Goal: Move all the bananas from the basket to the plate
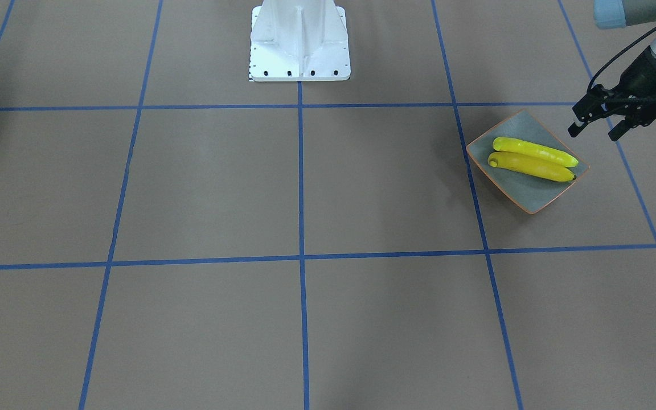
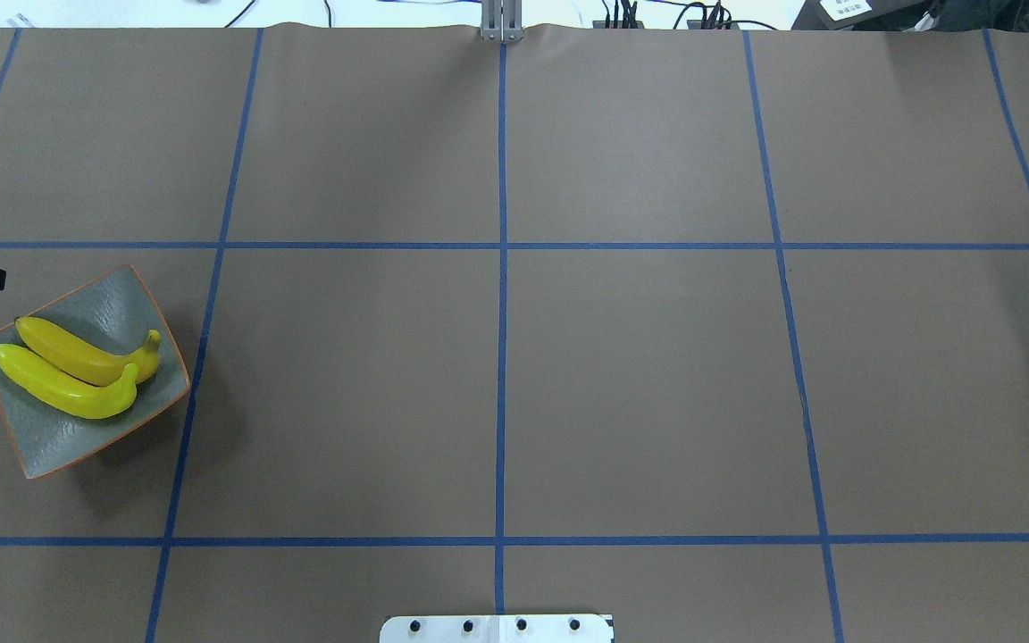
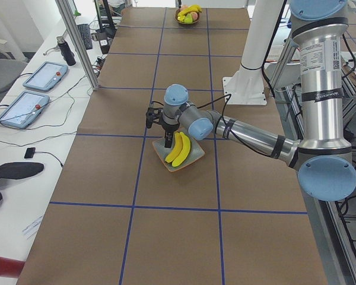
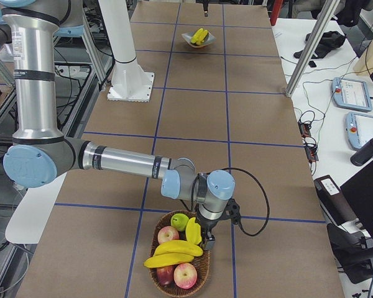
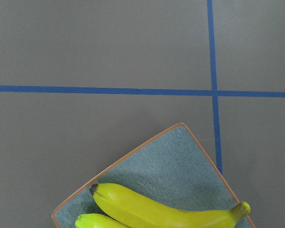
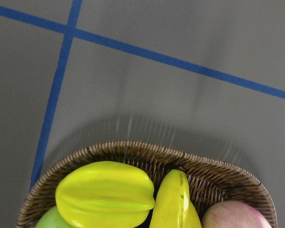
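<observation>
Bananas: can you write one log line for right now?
plate: two bananas | basket: more bananas | left pincer: open, by plate | right pincer: over basket, open

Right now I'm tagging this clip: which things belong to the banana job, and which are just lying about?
Job: plate, two bananas on it, basket, two bananas in it, open left gripper.
Lying about: apples and star fruit in the basket, tablets off to the side.

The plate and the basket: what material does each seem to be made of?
The plate looks like glazed ceramic: a speckled grey-green inside with a thin orange rim, though plastic is possible. The basket looks like woven wicker: brown strands interlace along its rim and wall.
</observation>
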